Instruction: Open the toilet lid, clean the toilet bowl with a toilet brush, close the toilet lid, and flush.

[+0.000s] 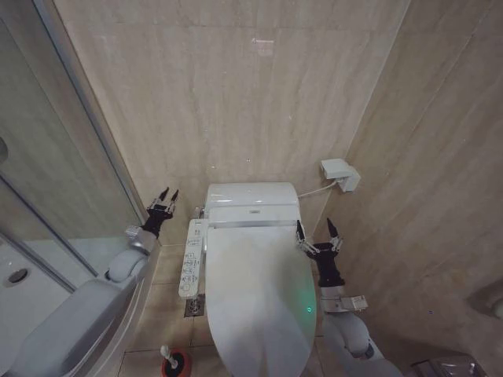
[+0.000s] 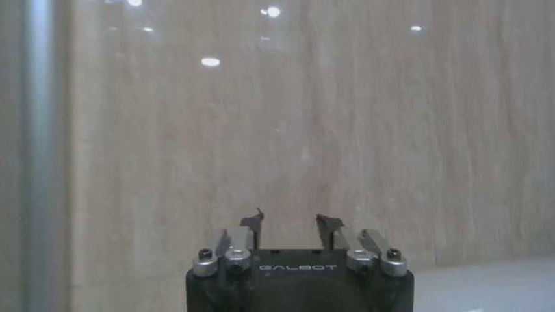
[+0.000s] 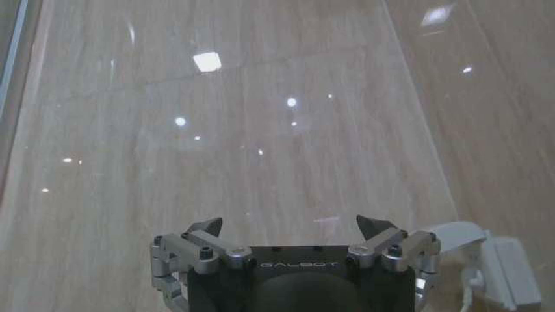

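Both grippers [image 1: 169,192] [image 1: 316,227] raised, fingers apart, flanking toilet lid [image 1: 255,302]

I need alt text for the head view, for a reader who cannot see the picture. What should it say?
A white toilet with its toilet lid closed stands against a beige tiled wall, seen from above. The left claw is raised open beside the tank and the right claw is open at the lid's other side, both empty. A toilet brush stands in its red holder on the floor.

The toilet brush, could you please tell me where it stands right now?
In the head view the toilet brush stands in its red holder on the floor at the robot's left of the toilet lid, below the side control panel.
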Robot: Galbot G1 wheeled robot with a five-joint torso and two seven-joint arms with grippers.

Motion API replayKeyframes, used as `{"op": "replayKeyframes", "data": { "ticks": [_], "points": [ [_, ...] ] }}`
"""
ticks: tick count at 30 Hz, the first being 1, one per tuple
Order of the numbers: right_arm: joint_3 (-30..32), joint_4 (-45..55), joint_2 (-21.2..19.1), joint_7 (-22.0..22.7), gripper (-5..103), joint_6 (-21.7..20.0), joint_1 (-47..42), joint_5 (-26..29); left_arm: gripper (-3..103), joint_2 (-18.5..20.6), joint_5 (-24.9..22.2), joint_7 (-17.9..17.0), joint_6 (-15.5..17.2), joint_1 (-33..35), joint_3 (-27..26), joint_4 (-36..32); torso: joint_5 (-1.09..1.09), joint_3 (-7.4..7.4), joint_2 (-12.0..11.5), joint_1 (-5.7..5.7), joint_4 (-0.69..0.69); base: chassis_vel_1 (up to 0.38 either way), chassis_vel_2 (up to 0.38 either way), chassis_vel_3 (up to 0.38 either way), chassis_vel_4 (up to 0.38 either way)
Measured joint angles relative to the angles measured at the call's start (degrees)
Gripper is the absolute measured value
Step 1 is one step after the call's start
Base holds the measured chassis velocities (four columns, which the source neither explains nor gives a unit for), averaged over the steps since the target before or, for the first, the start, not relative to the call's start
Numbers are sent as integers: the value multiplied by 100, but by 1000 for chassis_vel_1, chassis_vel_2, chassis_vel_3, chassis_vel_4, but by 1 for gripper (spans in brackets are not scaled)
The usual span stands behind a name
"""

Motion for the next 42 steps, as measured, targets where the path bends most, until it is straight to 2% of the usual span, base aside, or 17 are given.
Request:
{"op": "replayKeyframes", "data": {
  "ticks": [1, 2, 3, 5, 6, 8, 9, 10, 11, 12, 13, 16, 18, 19, 24, 31, 42],
  "points": [
    [22, 7, -1, 5, 100, 2, -6, 2, 30, 99, -47, -173, 153, 323, -279, -409, 0, 0, 0, 0, 5, 0, 0, 0, 0],
    [22, 7, -1, 5, 100, 2, -6, 2, 30, 99, -47, -173, 153, 323, -279, -409, 0, 0, 0, 0, 5, 0, 0, 0, 0],
    [46, 13, -3, 8, 100, 3, -14, 1, 57, 182, -65, -325, 291, 660, -643, -832, -2, 0, 0, 0, 2, 0, 0, 0, 0],
    [69, 16, -3, 10, 100, 4, -19, 1, 57, 256, -66, -465, 408, 1003, -1031, -1237, 1, 0, 0, 0, 3, 0, 0, 0, 0],
    [91, 21, -1, 11, 100, 5, -26, 2, 57, 307, -68, -616, 527, 1392, -1426, -1598, 6, -1, 0, 0, 2, 0, 0, 0, 0],
    [117, 50, 7, 16, 100, 5, -32, 2, 57, 319, -80, -808, 738, 2173, -2096, -2200, -2, 0, 0, 0, 2, 0, 0, 0, 0],
    [117, 50, 7, 16, 100, 5, -32, 2, 57, 319, -80, -808, 738, 2173, -2096, -2200, -2, 0, 0, 0, 2, 0, 0, 0, 0],
    [121, 68, 14, 16, 100, 5, -32, 0, 57, 298, -85, -850, 818, 2619, -2477, -2471, -1, 0, 0, -1, 4, 0, 0, 0, 0],
    [126, 79, 24, 19, 100, 2, -33, 0, 85, 249, -81, -855, 871, 3085, -2894, -2748, 1, 0, 0, 0, 4, 0, 0, 0, 0],
    [137, 94, 32, 23, 100, -1, -30, -10, 85, 179, -59, -824, 904, 3493, -3231, -3029, 0, 0, 0, 0, 5, 0, 0, 0, 0],
    [137, 94, 32, 23, 100, -1, -30, -10, 85, 179, -59, -824, 904, 3493, -3231, -3029, 0, 0, 0, 0, 5, 0, 0, 0, 0],
    [179, 125, 50, 36, 100, -9, -31, -14, 85, -54, 91, -699, 894, 4280, -3767, -3586, 2, 0, 0, -1, 4, 0, 0, 0, 0],
    [192, 137, 55, 37, 100, -10, -36, -15, 85, -140, 157, -647, 869, 4469, -3875, -3726, 1, 0, 0, -1, 4, 0, 0, 0, 0],
    [213, 152, 61, 36, 100, -10, -46, -16, 100, -234, 257, -567, 811, 4657, -3971, -3877, 1, 0, 0, -1, 3, 0, 0, 0, 0],
    [350, 226, 97, 35, 100, -10, -171, -14, 100, -669, 699, -158, 487, 5242, -4241, -4249, 1, 0, 0, -1, 2, 0, 0, 0, 0],
    [497, 455, 162, 115, 100, -38, -456, 43, 100, -1206, 760, -271, 444, 5485, -4281, -4363, 1, 1, -1, 1, 2, 0, 0, 0, 0],
    [676, 671, 165, 163, 100, -78, -698, 98, 100, -1542, 869, -272, 440, 5427, -4092, -4227, 1, 1, -1, 2, 4, 117, -101, -96, 103]
  ]
}}
